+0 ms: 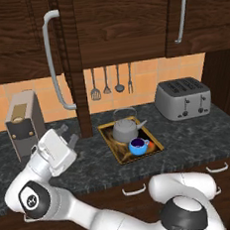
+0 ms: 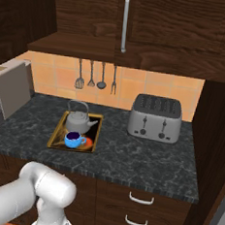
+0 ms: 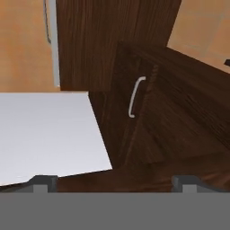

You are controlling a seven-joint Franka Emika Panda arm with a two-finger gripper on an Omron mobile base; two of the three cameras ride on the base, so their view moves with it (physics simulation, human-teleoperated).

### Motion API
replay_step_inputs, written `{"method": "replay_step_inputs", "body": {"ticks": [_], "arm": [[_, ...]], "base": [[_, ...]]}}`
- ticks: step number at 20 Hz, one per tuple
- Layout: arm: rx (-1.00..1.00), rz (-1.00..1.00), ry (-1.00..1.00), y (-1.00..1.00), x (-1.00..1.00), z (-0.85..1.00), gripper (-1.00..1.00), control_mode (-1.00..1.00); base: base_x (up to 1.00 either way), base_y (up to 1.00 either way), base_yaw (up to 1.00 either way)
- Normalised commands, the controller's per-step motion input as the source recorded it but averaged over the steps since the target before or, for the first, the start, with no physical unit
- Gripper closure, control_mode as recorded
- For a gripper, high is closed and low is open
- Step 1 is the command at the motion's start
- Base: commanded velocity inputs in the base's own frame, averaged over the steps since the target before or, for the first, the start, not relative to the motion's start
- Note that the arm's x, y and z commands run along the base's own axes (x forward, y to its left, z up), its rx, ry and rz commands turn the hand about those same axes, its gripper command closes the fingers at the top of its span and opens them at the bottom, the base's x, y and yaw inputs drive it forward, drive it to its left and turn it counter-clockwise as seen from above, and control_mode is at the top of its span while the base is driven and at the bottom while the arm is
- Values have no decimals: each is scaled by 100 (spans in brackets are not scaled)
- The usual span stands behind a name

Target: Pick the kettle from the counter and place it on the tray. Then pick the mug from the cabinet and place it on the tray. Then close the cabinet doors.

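The grey kettle (image 1: 125, 129) (image 2: 79, 119) stands on the gold-rimmed tray (image 1: 105, 136) (image 2: 58, 129), and the blue mug (image 1: 138, 146) (image 2: 73, 139) sits in front of it on the same tray. The tray rests on the dark counter (image 1: 189, 139) (image 2: 144, 156). One cabinet door (image 1: 74, 61) is swung out, edge-on in the left base view, with its long bar handle (image 1: 52, 68) facing left. My gripper (image 1: 69, 133) (image 3: 114, 183) hangs open and empty low to the left of that door, pointing up at dark wood panels and a handle (image 3: 134, 96).
A silver toaster (image 1: 182, 98) (image 2: 155, 117) stands right of the tray. A boxy coffee machine (image 1: 22, 123) (image 2: 9, 92) stands on the left, close to my hand. Utensils (image 1: 106, 83) hang on the tiled wall. Drawers with white handles (image 2: 140, 199) lie under the counter.
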Motion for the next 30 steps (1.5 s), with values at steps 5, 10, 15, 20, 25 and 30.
{"method": "replay_step_inputs", "body": {"ticks": [5, 10, 15, 20, 25, 30], "arm": [[0, -4, 0, 4, 2, 24, -100, -100], [0, -4, 0, 0, 0, 27, -100, -100], [0, -6, 0, -8, -7, 27, -100, -100], [0, -10, 0, -52, -11, 18, -100, -100], [0, -7, 0, -62, -1, 40, -100, -100], [0, -2, -2, -65, 0, 38, -100, -100]], "base": [[0, 0, 0], [0, 0, 0], [0, 0, 0], [0, 0, 0], [0, 0, 0], [0, 0, 0]]}}
